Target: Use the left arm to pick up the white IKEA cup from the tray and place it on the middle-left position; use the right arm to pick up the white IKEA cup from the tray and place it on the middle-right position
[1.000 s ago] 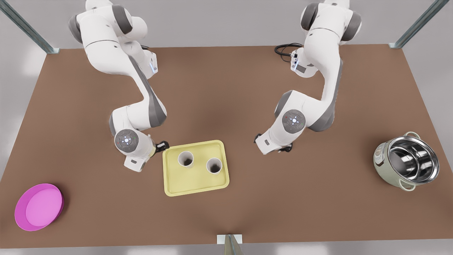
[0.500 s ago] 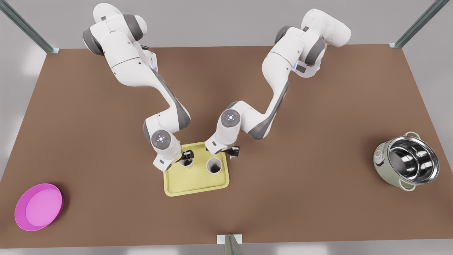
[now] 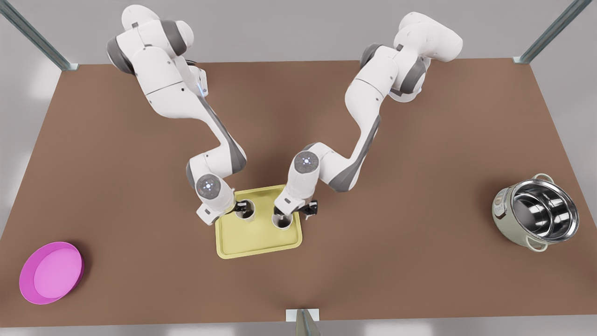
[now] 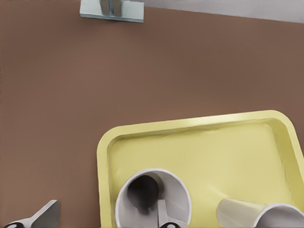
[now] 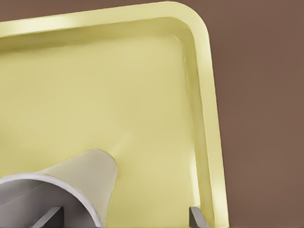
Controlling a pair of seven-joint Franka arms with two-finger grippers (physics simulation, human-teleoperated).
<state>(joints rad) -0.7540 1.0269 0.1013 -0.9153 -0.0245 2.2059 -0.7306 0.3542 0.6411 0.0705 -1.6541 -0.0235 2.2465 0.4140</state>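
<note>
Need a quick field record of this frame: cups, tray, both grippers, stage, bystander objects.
cups: two white cups, left cup and right cup, both upright on the tray
tray: pale yellow tray, mid-table
left gripper: at left cup's rim, one finger inside the cup, open
right gripper: at right cup, fingers astride its wall, open
stage: neither cup lifted
others: magenta dish, steel pot

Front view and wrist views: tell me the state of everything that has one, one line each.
left end effector: open, straddling the left cup's wall.
right end effector: open, straddling the right cup's wall.
left cup: upright on the tray.
right cup: upright on the tray.
tray: flat on the table, holding both cups.
pot: lid off.
magenta dish: empty.
</note>
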